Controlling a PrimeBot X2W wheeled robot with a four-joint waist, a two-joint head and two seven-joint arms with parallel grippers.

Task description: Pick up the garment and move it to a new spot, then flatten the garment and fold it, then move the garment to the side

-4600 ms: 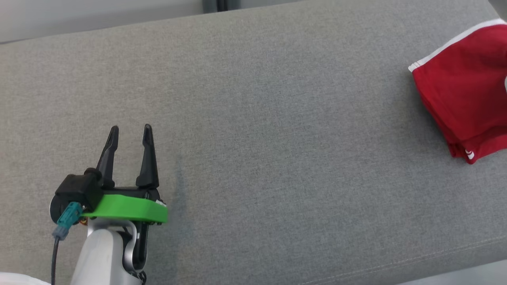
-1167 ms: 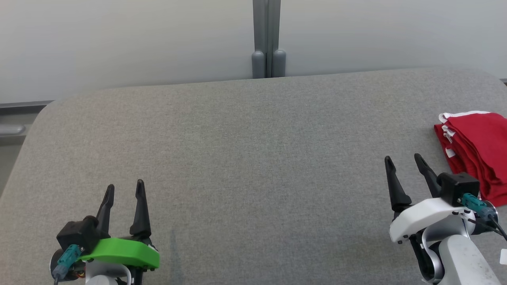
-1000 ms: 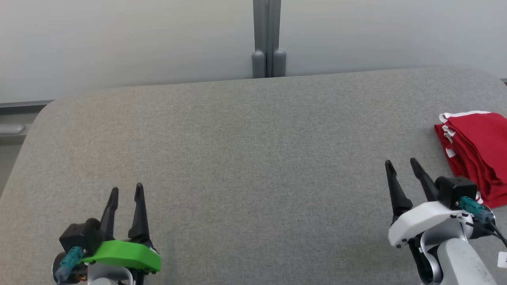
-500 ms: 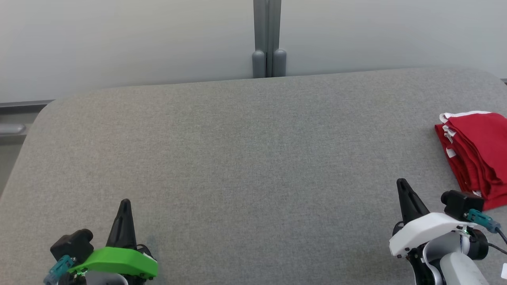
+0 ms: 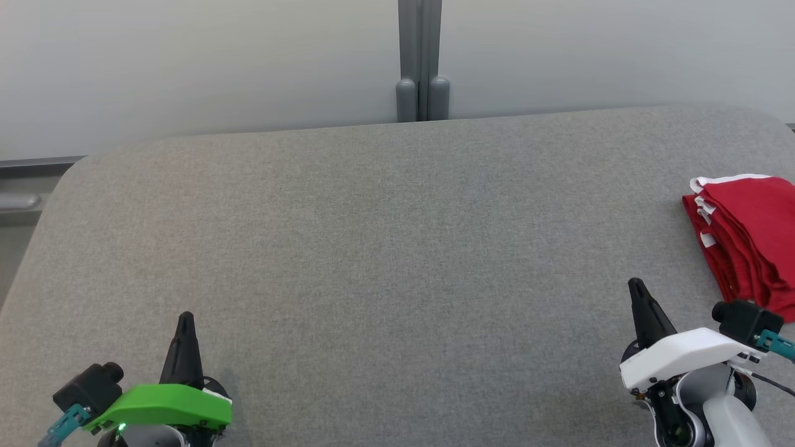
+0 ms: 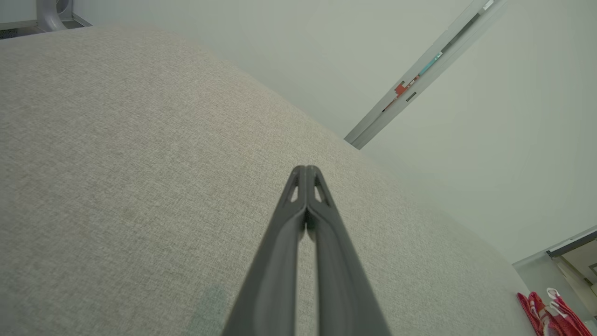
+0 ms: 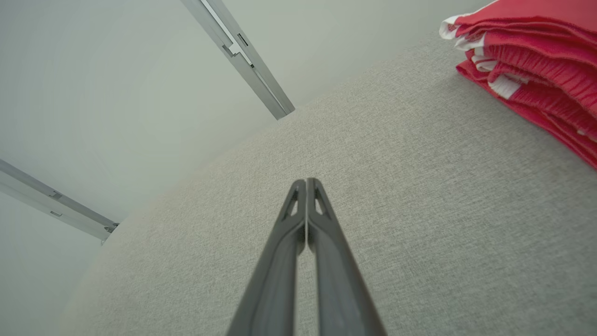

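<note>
Head view cuts the folded garment (image 5: 751, 233) off at the right edge

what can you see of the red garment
The red garment looks like soft cloth with white trim, folded into a flat stack of several layers, their edges and a ribbed band showing. It lies on the right side of the grey padded surface, partly cut off by the head view's edge.

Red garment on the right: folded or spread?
Folded: the red garment sits as a compact stack on the grey surface, layered hems visible at its edge.
</note>
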